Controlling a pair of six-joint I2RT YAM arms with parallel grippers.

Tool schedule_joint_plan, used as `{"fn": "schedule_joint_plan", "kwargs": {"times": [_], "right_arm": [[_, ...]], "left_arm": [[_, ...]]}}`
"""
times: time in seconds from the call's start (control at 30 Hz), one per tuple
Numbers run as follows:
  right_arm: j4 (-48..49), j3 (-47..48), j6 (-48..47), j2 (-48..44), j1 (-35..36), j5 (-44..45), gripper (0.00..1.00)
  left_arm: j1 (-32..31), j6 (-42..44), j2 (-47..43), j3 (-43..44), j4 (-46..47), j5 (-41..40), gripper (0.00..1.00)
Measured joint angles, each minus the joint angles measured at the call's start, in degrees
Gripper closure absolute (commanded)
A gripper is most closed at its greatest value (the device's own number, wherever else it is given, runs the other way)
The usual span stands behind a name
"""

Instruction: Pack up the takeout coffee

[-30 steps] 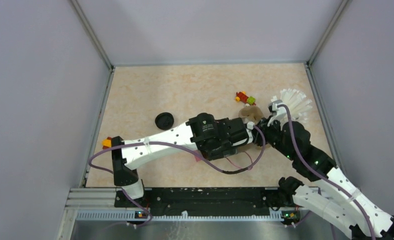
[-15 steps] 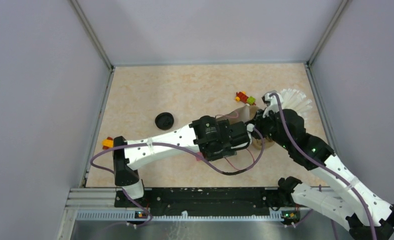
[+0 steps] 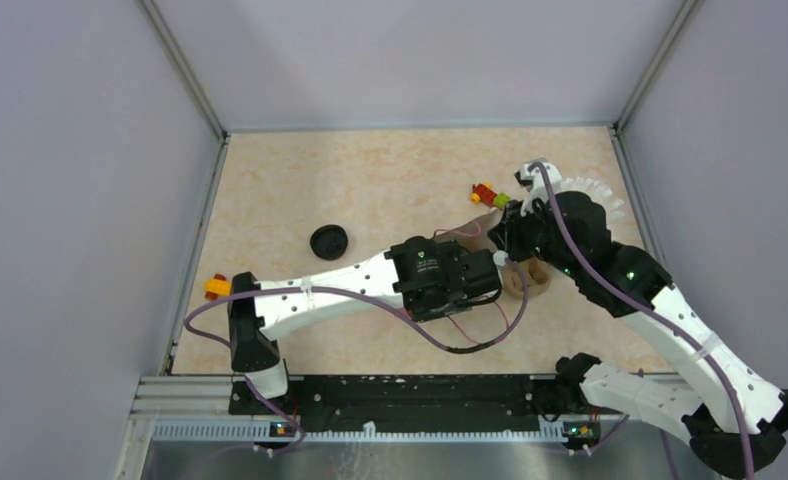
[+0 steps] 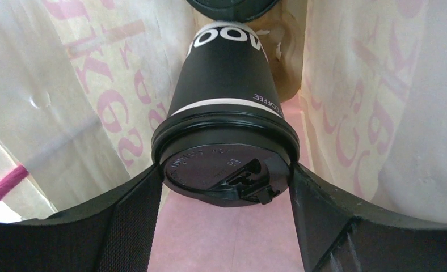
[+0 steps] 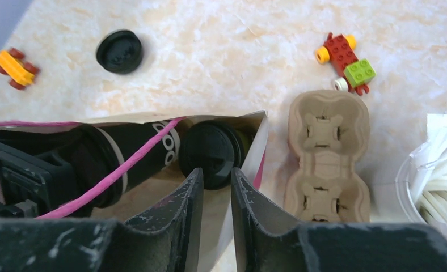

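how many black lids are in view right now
3: one lid on the cup in the left gripper, inside the paper bag; a second lid deeper in the bag; a loose lid on the table. The bag may hide more.

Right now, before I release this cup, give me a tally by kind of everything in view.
black coffee cup: 2, the other showing only its top, both inside the paper bag
paper bag: 1
loose black lid: 1
pulp cup carrier: 2
cup of straws: 1
block toy: 2
Total: 9
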Motion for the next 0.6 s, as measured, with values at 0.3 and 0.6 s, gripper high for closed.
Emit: {"fn": "schedule_joint_plan", "kwargs": {"times": [0.3,0.6], "right_arm": [[-6.0,3.7,-1.2,4.1,0.0,1.9,0.78],[-6.6,7.0,-0.9,6.5,0.0,-0.2,0.9]], "left_arm": [[-0.2,0.8,-0.3,-2.1,0.5,-1.5,0.51],[-0.3,1.0,-2.9,-6.5,1.6,-1.7,0.51]]}}
